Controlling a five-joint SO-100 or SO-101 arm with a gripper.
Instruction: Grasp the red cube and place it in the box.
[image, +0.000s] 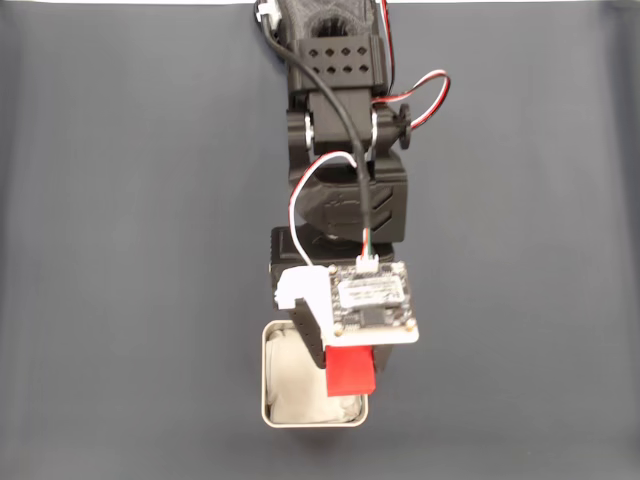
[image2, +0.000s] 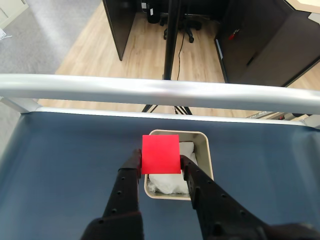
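The red cube (image2: 160, 154) is clamped between my two black fingers, with my gripper (image2: 160, 162) shut on it just above the box (image2: 205, 150). The box is a small silvery tin lined with crumpled white paper. In the fixed view the red cube (image: 351, 370) hangs over the right part of the box (image: 268, 380), under the white camera mount and circuit board of my gripper (image: 345, 360). The arm covers the box's upper right corner there.
The dark blue-grey table surface (image: 130, 250) spreads wide on both sides of the arm. A silver rail (image2: 160, 92) runs along the table's far edge in the wrist view, with wooden floor and dark furniture beyond it.
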